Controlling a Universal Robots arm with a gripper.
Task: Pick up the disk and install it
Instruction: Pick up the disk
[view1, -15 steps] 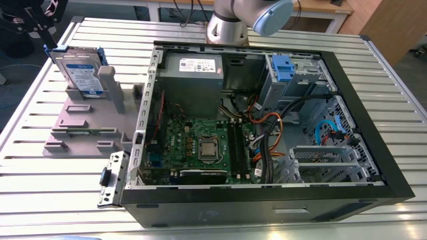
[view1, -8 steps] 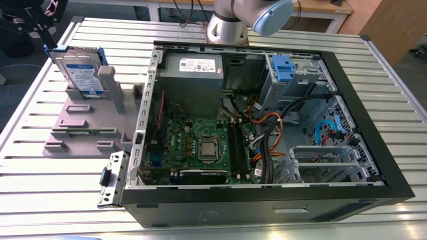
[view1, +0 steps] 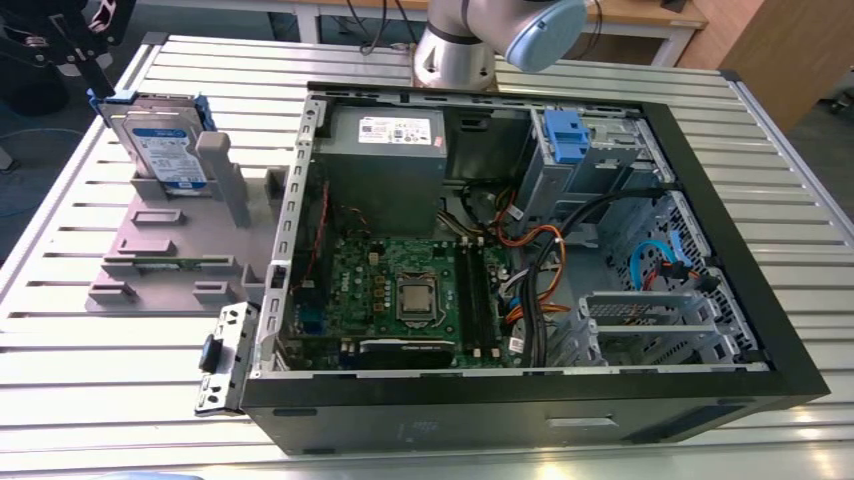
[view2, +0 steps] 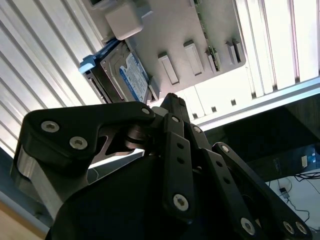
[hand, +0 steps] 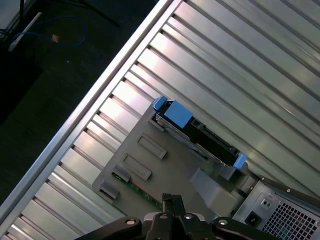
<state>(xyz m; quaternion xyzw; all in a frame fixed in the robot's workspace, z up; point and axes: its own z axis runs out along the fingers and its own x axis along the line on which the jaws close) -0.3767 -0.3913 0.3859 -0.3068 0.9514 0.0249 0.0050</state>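
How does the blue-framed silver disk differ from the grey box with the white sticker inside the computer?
The disk stands upright in a grey holder outside the computer case; the grey box sits inside it. The disk is smaller than the box. The disk has a blue frame and white-and-blue label; the box just a small white sticker. Both are rectangular metal.

In the second wrist view the gripper (view2: 172, 105) covers the near corner of the disk (view2: 130, 75), and its linkage runs off the picture's edge, but I can tell that it is closed. In the exterior view the grey holder (view1: 224, 175) hides the disk's lower part, and the arm (view1: 461, 45) is cut off at the top edge. In the first wrist view the disk sits edge-on, its label hidden from me.
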